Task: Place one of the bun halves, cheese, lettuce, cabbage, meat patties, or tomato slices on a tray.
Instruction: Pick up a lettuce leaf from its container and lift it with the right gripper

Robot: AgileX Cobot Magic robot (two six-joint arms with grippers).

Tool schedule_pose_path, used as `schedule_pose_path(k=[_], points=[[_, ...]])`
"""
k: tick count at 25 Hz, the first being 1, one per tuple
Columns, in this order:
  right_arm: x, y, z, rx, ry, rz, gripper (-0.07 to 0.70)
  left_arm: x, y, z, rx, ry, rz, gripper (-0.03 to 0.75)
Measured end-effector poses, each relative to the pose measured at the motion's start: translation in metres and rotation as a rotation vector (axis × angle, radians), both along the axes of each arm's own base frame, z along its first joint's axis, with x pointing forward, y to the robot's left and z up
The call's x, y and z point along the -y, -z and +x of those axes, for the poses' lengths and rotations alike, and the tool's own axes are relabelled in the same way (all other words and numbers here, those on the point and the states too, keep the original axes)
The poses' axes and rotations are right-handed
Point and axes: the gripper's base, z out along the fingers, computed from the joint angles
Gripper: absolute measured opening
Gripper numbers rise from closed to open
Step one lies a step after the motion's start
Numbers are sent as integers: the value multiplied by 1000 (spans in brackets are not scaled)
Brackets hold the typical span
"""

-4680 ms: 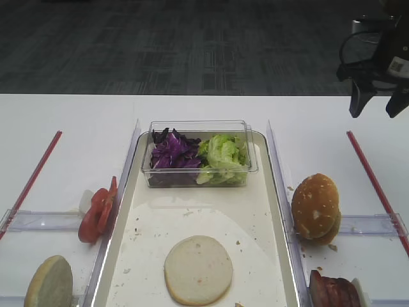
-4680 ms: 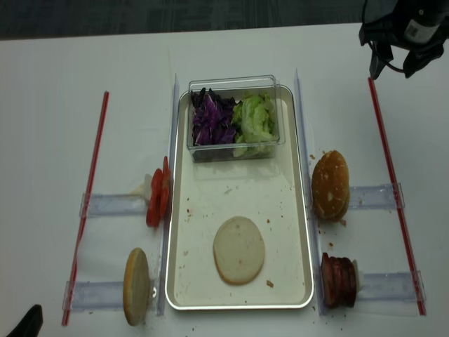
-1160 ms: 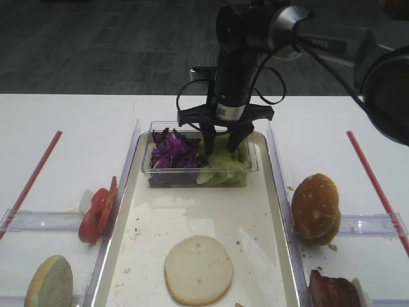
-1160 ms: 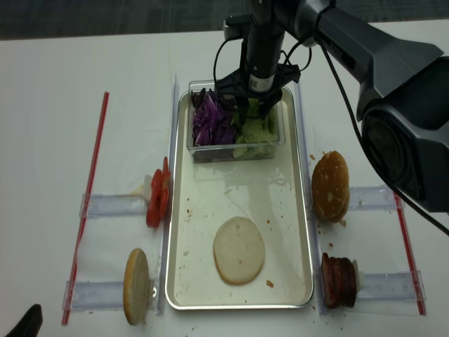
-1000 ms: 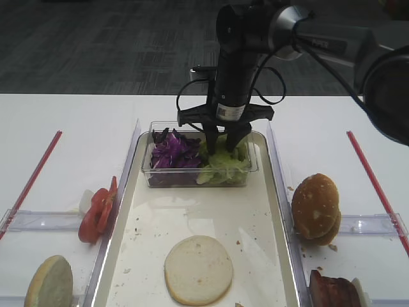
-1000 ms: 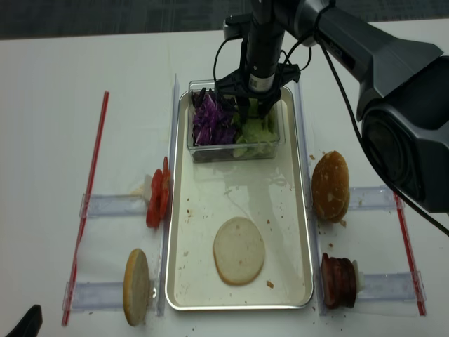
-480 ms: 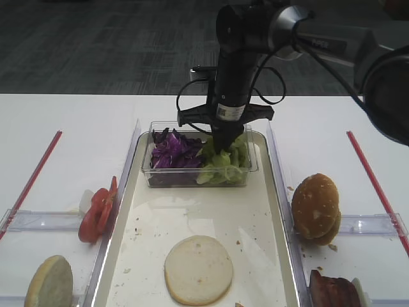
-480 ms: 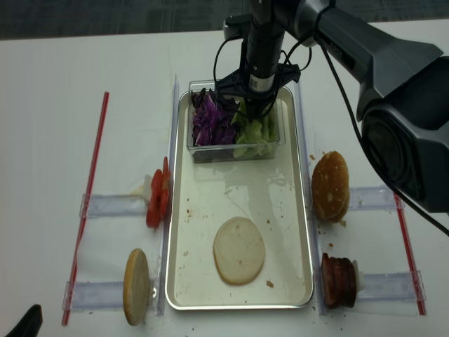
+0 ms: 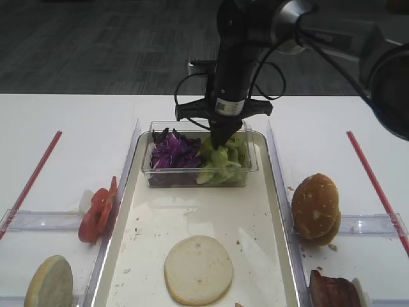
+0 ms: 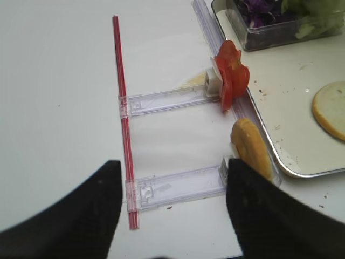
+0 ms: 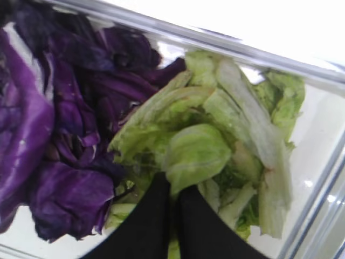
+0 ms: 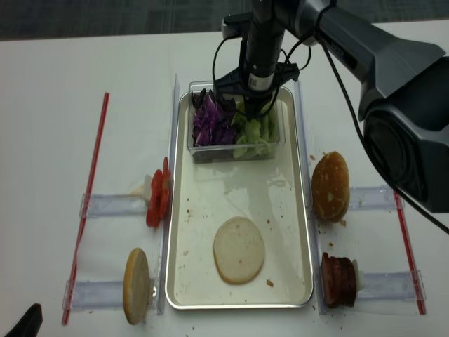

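Right wrist view: right gripper clenched; black tips pinched together on a pale green fold of the lettuce; leaf sits directly ahead of the tips, bunched, w/ long pale ribs running up and right toward the tub wall; cabbage lies just left of the tips, touching the lettuce pile, not in the grip as far as I can tell.

Ext high views: right arm comes straight down into the clear plastic tub at the far end of the tray; gripper over the lettuce side, i.e. right half of tub; one bun half, cut face up, lies on the tray floor at the near end, well apart from the tub.

Key relation: lettuce is in the jaws now, target (bare tray floor / bun half) lies toward the near end from the gripper; judged next move = lift clear of tub wall, then carry nearward along the tray's long axis.

Left gripper: open, parked at the near left over the table, well away from the tray and tomato slices; right arm is the one on the job.

Risk (judgement): thin pinch on a fold; leaf may tear or drag neighbours out.
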Motion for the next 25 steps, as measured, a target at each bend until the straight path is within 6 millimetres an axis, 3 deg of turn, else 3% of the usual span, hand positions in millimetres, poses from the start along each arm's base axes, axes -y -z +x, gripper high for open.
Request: schedule_pose_path(k=[8, 25], points=[[3, -37, -5, 69, -22, 35, 34, 0, 0, 0, 0, 0, 0, 429], [2, -58, -13, 79, -31, 95, 33, 0, 0, 0, 0, 0, 0, 429]])
